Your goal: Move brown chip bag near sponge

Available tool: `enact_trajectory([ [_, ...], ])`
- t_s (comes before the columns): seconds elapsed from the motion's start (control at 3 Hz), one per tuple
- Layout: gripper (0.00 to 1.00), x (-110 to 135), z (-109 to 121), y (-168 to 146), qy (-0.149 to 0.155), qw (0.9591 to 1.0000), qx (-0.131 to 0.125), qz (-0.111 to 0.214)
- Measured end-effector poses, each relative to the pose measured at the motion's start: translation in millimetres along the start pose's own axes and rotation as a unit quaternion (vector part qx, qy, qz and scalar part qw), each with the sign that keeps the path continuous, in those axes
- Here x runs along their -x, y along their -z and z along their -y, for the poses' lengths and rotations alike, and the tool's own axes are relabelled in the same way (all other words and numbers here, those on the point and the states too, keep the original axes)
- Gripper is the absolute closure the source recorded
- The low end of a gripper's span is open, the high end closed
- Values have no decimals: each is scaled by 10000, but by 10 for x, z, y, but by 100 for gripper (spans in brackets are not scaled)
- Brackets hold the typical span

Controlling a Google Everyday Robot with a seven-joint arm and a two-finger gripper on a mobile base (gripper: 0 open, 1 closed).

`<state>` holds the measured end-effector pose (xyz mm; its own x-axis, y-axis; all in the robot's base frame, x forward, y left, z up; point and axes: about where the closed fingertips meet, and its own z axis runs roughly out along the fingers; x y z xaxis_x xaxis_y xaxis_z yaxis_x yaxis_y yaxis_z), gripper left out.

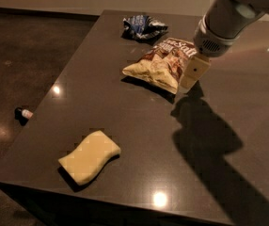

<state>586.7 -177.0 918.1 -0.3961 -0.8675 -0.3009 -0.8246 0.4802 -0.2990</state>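
The brown chip bag (162, 61) lies on the dark table (125, 112) toward the back, dark brown with cream-yellow ends and white "Sea Salt" lettering. The pale yellow sponge (89, 157) lies near the table's front left corner, far from the bag. My gripper (192, 74) hangs at the bag's right end, low over the table and touching or just beside the bag's edge. One cream finger shows; the other is hidden behind it.
A crumpled dark blue and white bag (143, 26) lies behind the brown bag near the table's back edge. A small dark object with a pale tip (23, 113) lies on the floor left of the table. The arm's shadow (207, 135) falls on the right half.
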Motion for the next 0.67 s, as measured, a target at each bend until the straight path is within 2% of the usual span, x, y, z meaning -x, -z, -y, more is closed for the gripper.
enact_trajectory([
  [0.33, 0, -99, 105, -158, -78, 9999, -85, -91],
  [0.67, 0, -64, 91, -305, -91, 9999, 47, -67],
])
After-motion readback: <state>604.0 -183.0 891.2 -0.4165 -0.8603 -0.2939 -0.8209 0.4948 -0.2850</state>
